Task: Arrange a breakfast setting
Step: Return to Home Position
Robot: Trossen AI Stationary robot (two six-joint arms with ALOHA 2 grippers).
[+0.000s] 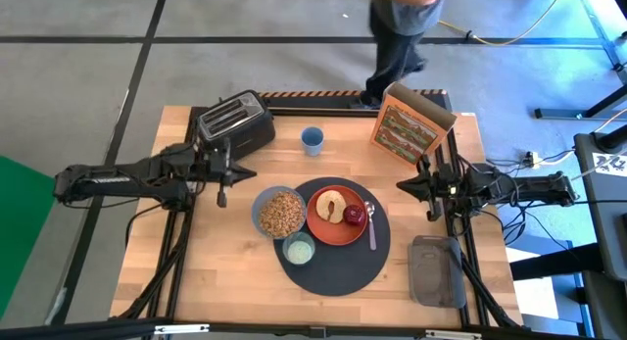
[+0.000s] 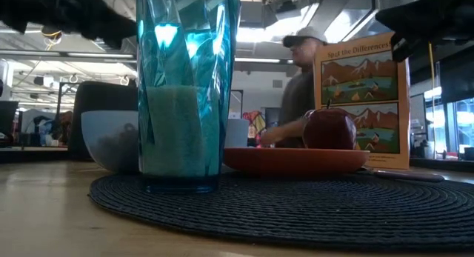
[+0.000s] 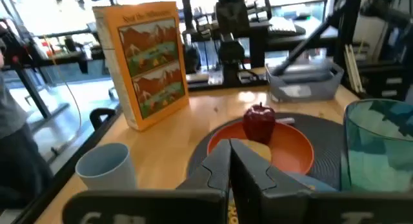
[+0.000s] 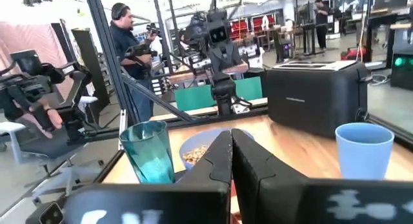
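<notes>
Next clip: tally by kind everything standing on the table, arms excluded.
Cups: 2, teal cup, pale blue cup
Bowls: 1, bowl
Plates: 1, orange plate
Spoons: 1, spoon
Fruit: 1, apple
Bread: 1, bagel half
Mats: 1, mat
Appliances: 1, toaster
Boxes: 1, cereal box
Bins: 1, grey bin
Total: 11

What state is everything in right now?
Left gripper, shut, empty, raised by toaster.
Right gripper, shut, empty, raised by box.
Bowl, upright on mat, holding cereal.
Green cup, upright on mat, partly filled.
Plate, flat on mat, carrying apple and bagel half.
Spoon, lying on mat beside plate.
Toaster, upright off mat.
Box, standing off mat.
Blue cup, upright off mat.
</notes>
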